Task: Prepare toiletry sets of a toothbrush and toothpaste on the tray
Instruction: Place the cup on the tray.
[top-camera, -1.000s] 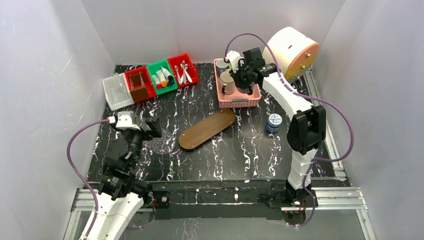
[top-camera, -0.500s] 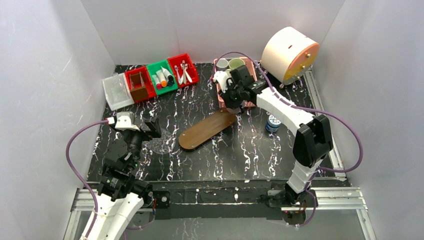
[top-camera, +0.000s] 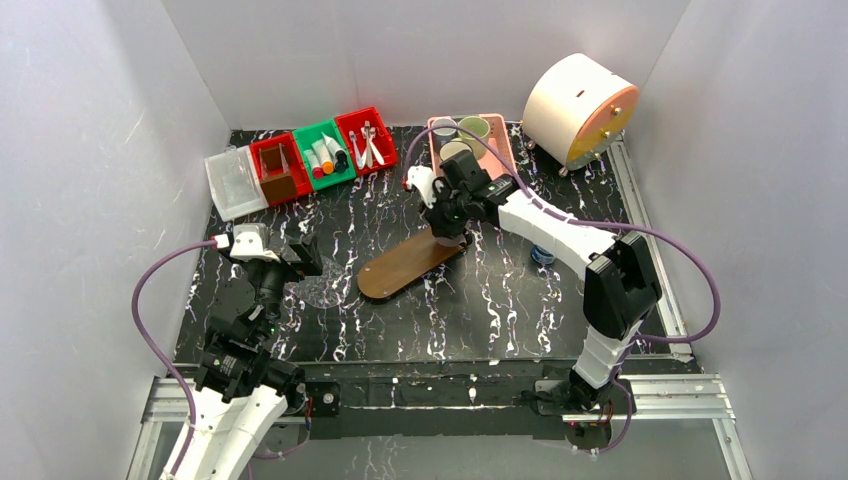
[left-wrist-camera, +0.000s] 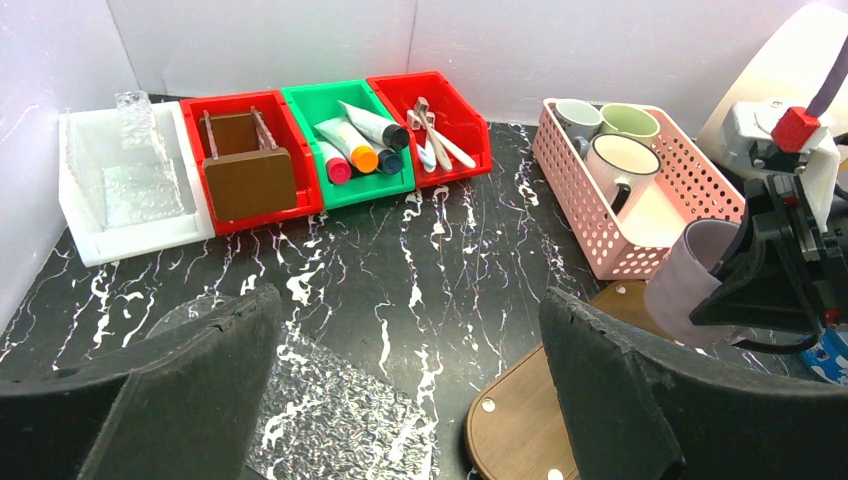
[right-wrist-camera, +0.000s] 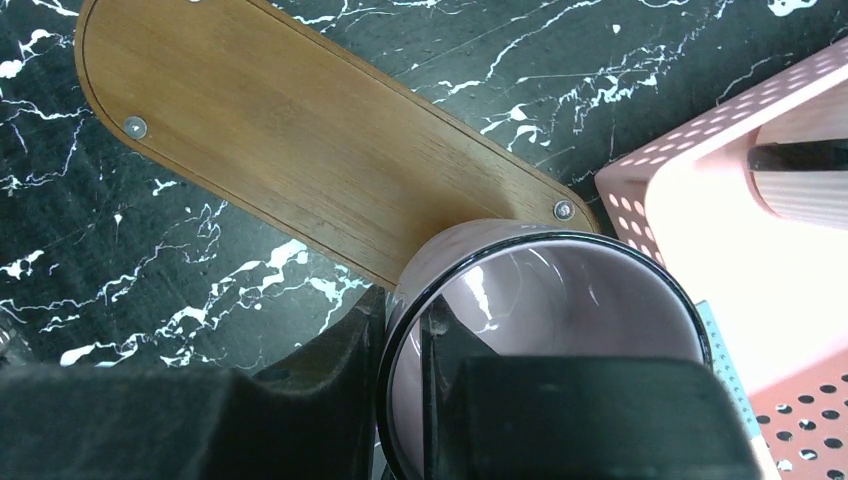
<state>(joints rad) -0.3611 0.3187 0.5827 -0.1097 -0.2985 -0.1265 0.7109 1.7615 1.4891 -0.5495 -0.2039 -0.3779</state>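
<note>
From above, the right fingers have swung a mug out of the pink basket, where three mugs remain, to over the far right end of the tray, starting a first set. In the left wrist view, the left fingers are apart and empty; tubes fill the green bin and toothbrushes the red bin right of it. In the right wrist view, the fingers are clamped on the mug's rim.

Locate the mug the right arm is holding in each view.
Left wrist: mug at the right edge, by the tray's far end.
Right wrist: bottom centre, its rim filling the lower frame, right gripper pinching its wall.
Top: centre, mostly hidden under that gripper, at the tray's far end.
Shared landmark: pink basket, just beyond the mug.
</note>
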